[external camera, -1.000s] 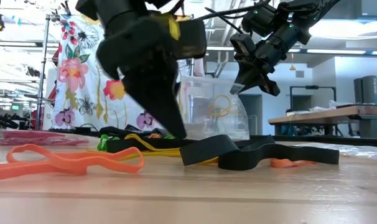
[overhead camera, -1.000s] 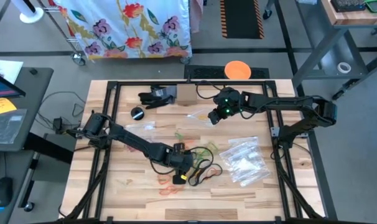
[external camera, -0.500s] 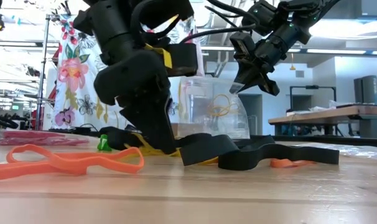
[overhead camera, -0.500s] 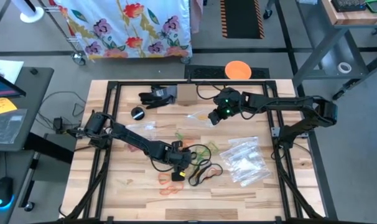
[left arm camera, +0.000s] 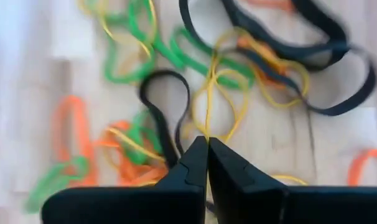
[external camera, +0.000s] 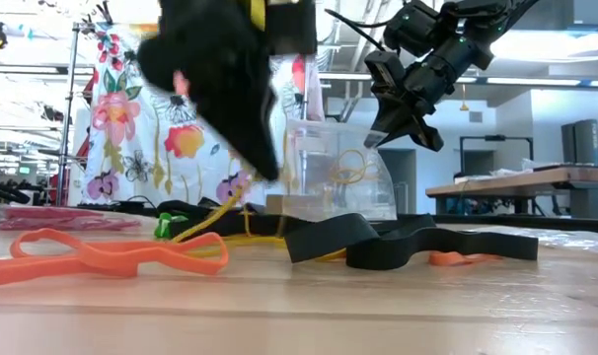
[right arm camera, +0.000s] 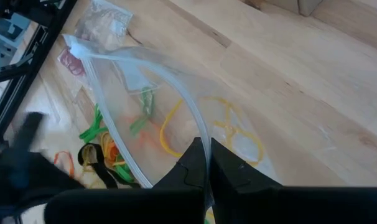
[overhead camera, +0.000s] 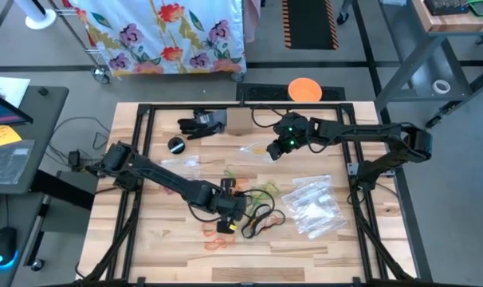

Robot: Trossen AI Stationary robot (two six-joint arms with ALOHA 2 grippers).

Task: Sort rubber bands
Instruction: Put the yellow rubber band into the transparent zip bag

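Left gripper [left arm camera: 208, 144]: pressed together on a yellow rubber band [left arm camera: 221, 102], pinched at the fingertips; in the low view [external camera: 248, 148] raised off the wood, blurred, band [external camera: 208, 219] stretched from it down to the pile.
Hard to make out: left gripper body in the low view, smeared dark mass at upper centre; in the high view [overhead camera: 228, 217] fingertips lost among the pile.
Near edge, low view: orange rubber band [external camera: 102, 254] flat at lower left, nearest the lens; bare table [external camera: 378, 316] across the whole foreground.
Pile of rubber bands [overhead camera: 245, 211]: lower centre of the high view; green, orange, yellow and black loops tangled, overlapping, count not readable.
Wide black bands [external camera: 408, 242]: centre right of the low view, lying on the wood behind the orange one.
Open room: bare wood at lower left and along the bottom of the high view.
Clear bags [overhead camera: 313, 206]: heaped right of the pile, near the table's right rim.
Right gripper [right arm camera: 208, 163]: pressed together on the rim of a held clear bag [right arm camera: 176, 99], yellow loops inside; upper centre of the high view [overhead camera: 275, 150], lifted.
Cut off: held bag's lower part in the right wrist view.
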